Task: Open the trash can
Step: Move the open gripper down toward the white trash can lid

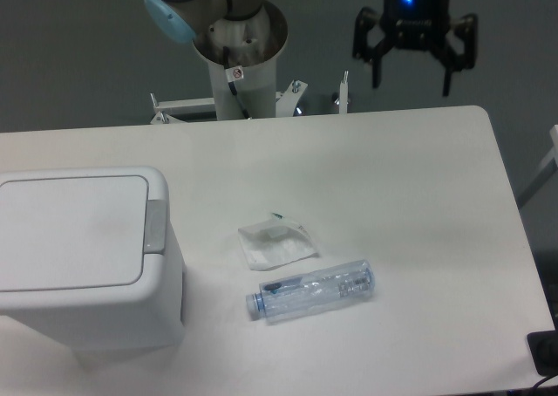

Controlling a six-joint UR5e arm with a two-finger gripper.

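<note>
My tool [413, 75] hangs with its fingers spread wide and empty above the bench's [418, 195] far edge near the right corner, well apart from the trash can [83, 261], which sits lid shut at the bench's near left corner.

Clear plastic bottle [312, 290] is lying on its side on the white table [418, 195], cap end pointing left, w/ something dark showing inside. Just above it, apart from it, a crumpled clear wrapper [275, 242] is lying flat w/ a small green bit at its top edge. A dark object [545, 352] is showing at the frame's bottom-right corner; can't tell what it is.
</note>
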